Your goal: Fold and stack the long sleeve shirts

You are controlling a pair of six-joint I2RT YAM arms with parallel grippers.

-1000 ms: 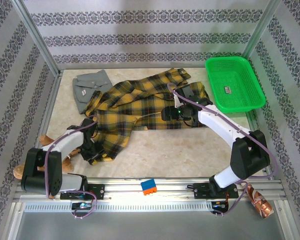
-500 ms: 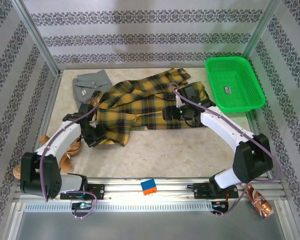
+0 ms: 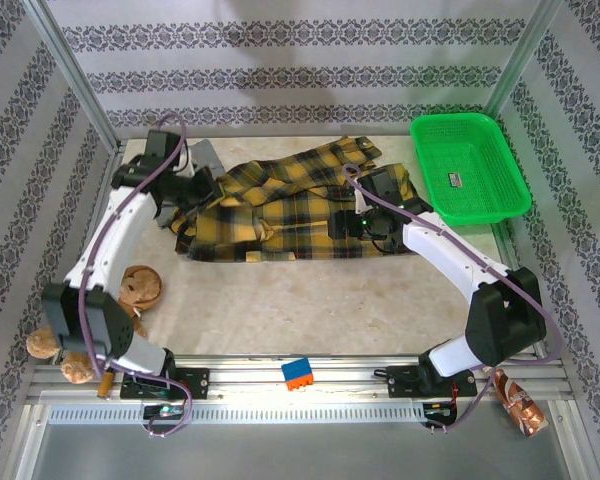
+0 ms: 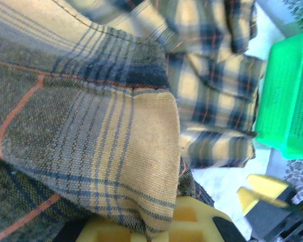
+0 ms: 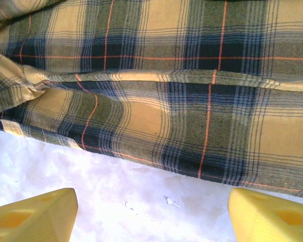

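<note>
Item: plaid shirt (image 3: pixel 290 205), spread across middle of table (image 3: pixel 310 290); grey shirt (image 3: pixel 208 153) just beside, far left. Raised fold pinched tight in left gripper (image 4: pixel 156 228). Right gripper (image 5: pixel 151 212) just off near hem, jaws wide, holding nothing. Advised: carry fold across level, lay edges square, leave grey shirt undisturbed

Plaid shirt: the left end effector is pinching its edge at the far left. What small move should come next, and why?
Probably lower the left end effector until the pinched edge lies on the plaid shirt. It is shut on bunched cloth, while the right end effector stands open by the near hem.
</note>
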